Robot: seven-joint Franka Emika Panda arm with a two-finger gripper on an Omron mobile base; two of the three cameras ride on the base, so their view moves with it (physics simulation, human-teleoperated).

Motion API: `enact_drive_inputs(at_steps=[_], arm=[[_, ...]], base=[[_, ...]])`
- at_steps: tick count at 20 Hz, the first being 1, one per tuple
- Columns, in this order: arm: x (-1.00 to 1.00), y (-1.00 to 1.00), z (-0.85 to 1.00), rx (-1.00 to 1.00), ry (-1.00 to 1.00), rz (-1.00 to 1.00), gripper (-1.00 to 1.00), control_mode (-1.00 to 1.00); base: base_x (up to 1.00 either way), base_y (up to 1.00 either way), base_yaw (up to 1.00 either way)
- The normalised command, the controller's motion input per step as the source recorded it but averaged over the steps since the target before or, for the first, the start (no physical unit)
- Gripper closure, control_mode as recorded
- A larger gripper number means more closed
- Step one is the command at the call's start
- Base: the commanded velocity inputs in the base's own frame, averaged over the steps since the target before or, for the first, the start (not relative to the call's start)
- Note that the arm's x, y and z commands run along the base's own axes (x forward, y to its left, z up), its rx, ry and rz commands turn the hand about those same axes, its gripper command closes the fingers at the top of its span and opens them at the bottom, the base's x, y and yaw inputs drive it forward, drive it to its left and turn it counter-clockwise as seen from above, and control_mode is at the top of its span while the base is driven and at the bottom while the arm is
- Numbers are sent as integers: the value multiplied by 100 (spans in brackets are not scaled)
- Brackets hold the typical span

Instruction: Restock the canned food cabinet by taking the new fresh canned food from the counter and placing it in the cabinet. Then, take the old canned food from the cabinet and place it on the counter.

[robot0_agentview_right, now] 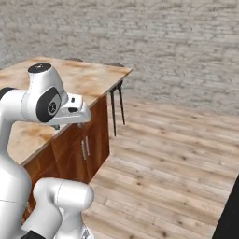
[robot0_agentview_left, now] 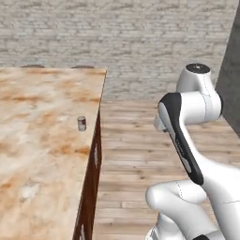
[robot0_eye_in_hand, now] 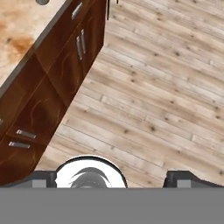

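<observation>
- Nearest the lens: two dark fingertips [robot0_eye_in_hand: 43,178] at the foot of the hand view, spread as wide as possible, nothing between them; gripper [robot0_eye_in_hand: 113,179] hung over bare plank floor [robot0_eye_in_hand: 166,100].
- Stood alone on the counter [robot0_agentview_left: 42,154]: small can [robot0_agentview_left: 82,123], at about 9 o'clock in the left base view, near the slab's right edge, well apart from the arm.
- Showed dark wood doors [robot0_eye_in_hand: 65,74] under the slab at 10 o'clock in the hand view.
- Judged as the opening step: can not yet grasped, cabinet not reached.
- Called next for a swing toward 10 o'clock over the slab, descent around the can, then a squeeze.
</observation>
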Motion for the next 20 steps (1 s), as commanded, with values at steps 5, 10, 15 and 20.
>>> enact_drive_inputs(at_steps=[5, 10, 15, 20], arm=[[0, 0, 0, 0, 0, 0, -100, 100], [0, 0, 0, 0, 0, 0, -100, 100], [0, 0, 0, 0, 0, 0, -100, 100], [0, 0, 0, 0, 0, 0, -100, 100]], base=[[100, 0, 18], [100, -9, 30], [100, -27, 59], [93, -18, 78]])
